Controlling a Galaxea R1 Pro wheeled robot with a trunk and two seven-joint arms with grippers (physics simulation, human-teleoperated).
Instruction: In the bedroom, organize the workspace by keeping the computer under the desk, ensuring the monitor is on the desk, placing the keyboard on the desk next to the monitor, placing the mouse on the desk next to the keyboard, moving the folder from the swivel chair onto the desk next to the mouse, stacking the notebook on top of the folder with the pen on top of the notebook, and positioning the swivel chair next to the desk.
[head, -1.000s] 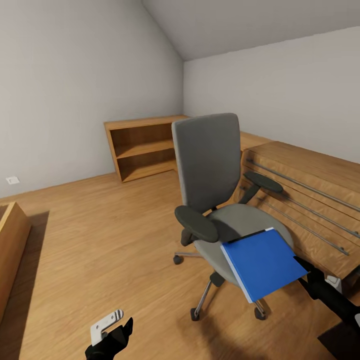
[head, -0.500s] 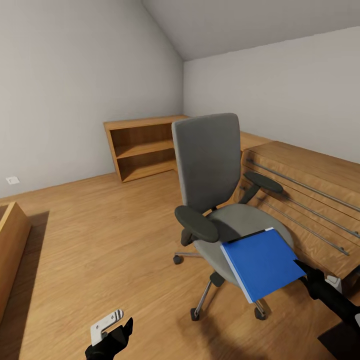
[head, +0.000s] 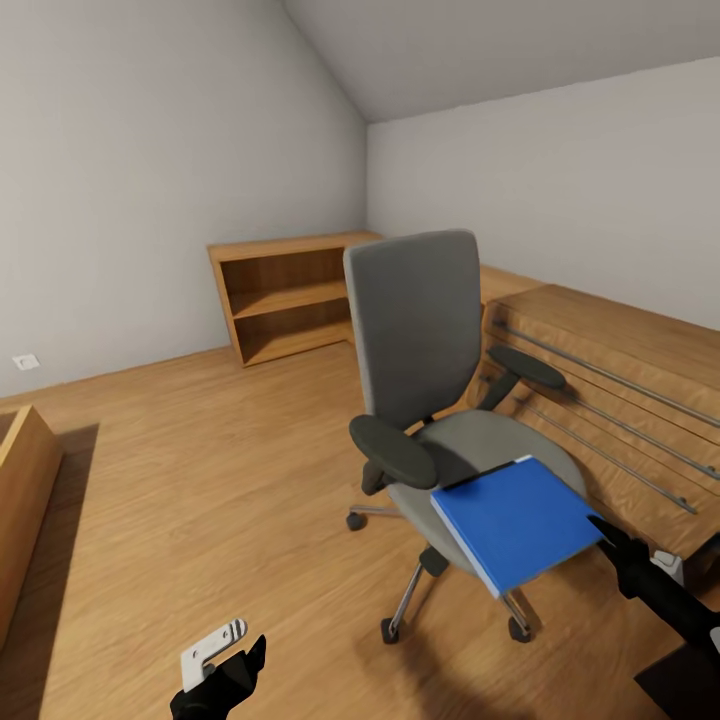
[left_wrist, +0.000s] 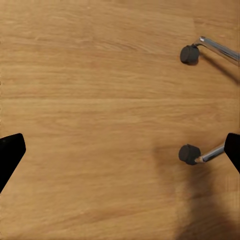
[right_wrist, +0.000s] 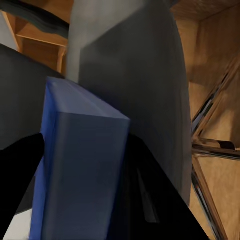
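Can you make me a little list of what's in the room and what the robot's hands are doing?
room: wood floor, pale walls, sloped ceiling
swivel chair: grey, upright on castors, beside a wooden dresser
folder: bright blue, on the seat's front edge, tilted and sticking out past it
right pincer: at the folder's near edge; in the right wrist view its black fingers sit on either side of the folder
left pincer: low, holding nothing; in the left wrist view it is open over the floor near two castors
bookshelf: wooden, against the far wall

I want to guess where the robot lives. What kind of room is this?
Probably an attic room used as a study or bedroom: the sloped ceiling, a grey swivel chair carrying a blue folder, and a wooden bookshelf.
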